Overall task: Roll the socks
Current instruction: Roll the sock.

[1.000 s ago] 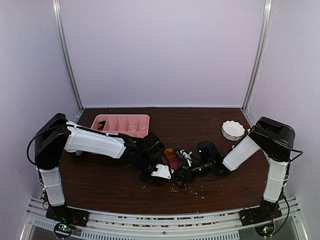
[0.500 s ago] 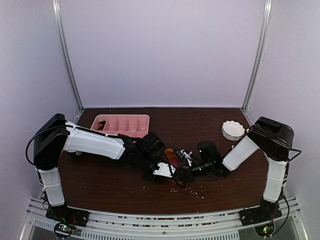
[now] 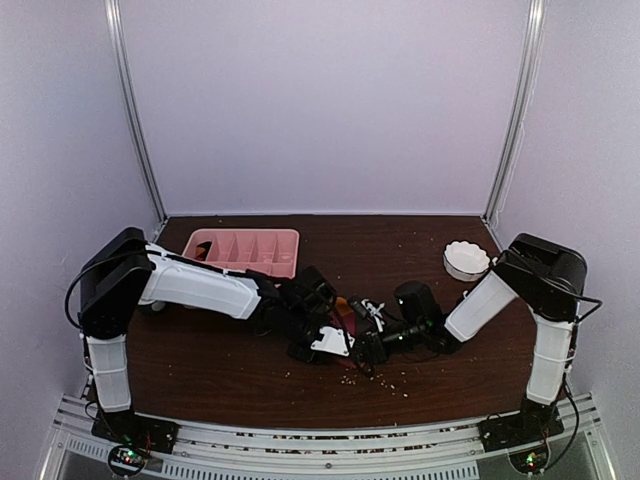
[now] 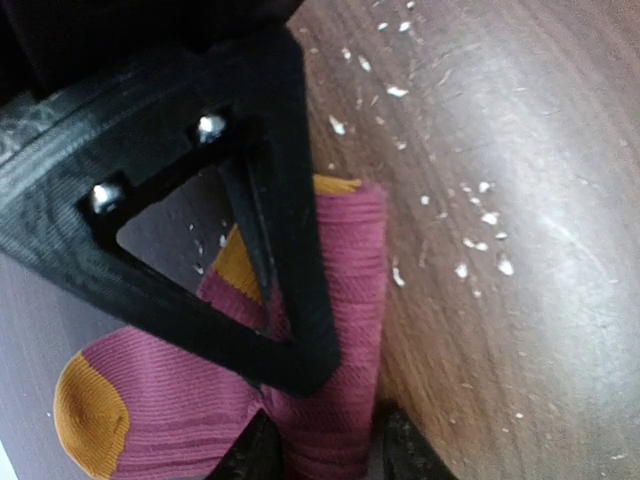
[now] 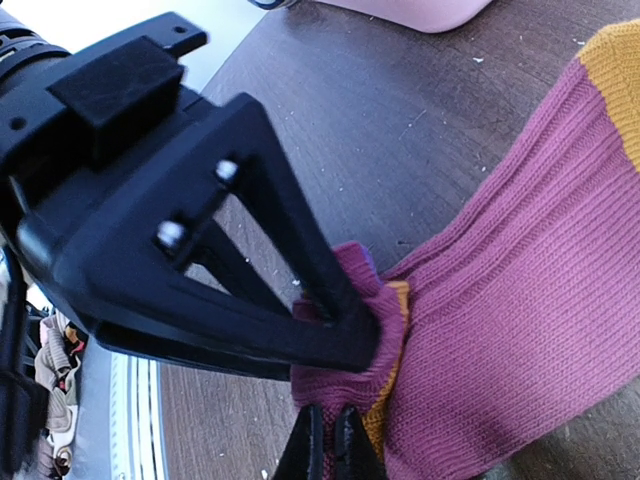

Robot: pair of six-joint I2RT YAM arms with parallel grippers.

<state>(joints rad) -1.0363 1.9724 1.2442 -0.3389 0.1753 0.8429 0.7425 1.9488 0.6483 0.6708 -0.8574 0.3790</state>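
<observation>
One pink tray (image 3: 240,234) sits far left on the counter (image 3: 200,370), well apart from the work. The left arm (image 3: 200,288) reaches in to the middle, where the socks (image 4: 170,410) lie on the wood between the two arms. The left jaws stand either side of a thick fold, with fabric filling the gap from one fingertip (image 4: 255,455) to the other, so I judge them to be closing on the socks

The knit is ribbed maroon with an orange toe and an orange band. Two lengths cross, but whether that is two socks or one folded over I cannot tell. I expect them to be light, limp and not fragile. The ribs should give the jaws purchase, though a loose roll would likely spring open. The best hold is probably at one end, pinching through all the layers

The right arm (image 3: 480,305) comes in from the other side, its jaws clenched almost tip to tip on a bunched edge of the socks. Pale crumbs (image 4: 480,250) speckle the wood – too many to count. One white bowl (image 3: 466,262) stands far right
</observation>
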